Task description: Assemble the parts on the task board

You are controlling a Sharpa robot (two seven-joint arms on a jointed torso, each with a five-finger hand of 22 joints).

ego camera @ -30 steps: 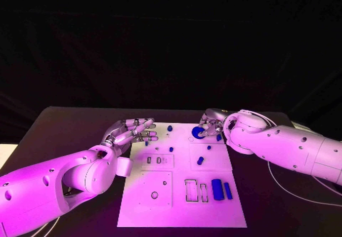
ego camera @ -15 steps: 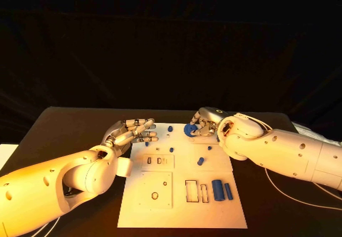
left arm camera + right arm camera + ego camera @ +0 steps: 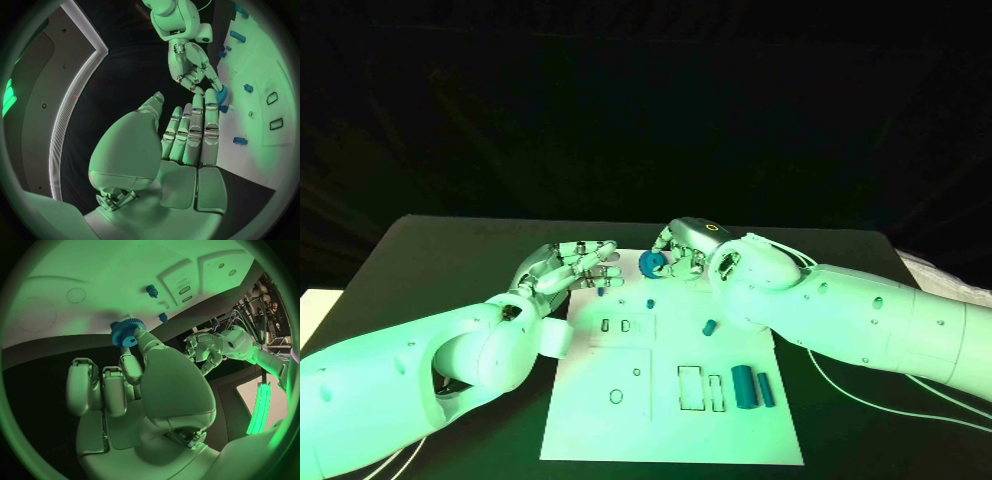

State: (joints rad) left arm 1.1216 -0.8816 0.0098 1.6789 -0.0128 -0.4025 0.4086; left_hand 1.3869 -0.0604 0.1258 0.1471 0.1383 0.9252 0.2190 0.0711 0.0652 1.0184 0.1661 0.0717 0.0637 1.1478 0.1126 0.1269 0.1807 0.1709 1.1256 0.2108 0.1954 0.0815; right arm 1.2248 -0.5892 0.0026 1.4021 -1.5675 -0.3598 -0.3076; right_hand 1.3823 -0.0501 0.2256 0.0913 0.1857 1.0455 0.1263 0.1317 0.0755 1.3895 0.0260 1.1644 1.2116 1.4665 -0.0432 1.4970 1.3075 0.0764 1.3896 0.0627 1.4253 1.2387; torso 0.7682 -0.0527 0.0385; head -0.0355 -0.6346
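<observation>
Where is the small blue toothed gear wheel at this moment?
In the head view, the small blue toothed gear wheel is pinched in the right hand over the far edge of the white task board, close to the left hand.

Dim surroundings, bright glare on the board, fisheye-bent wrist views.

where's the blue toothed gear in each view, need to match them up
Head view: the blue toothed gear sits at the far edge of the white task board, held in the right hand.
Left wrist view: the gear shows past this hand's fingers, under the right hand.
Right wrist view: the gear is at the fingers.
Shared landmark: the board's edge against the black table.
</observation>
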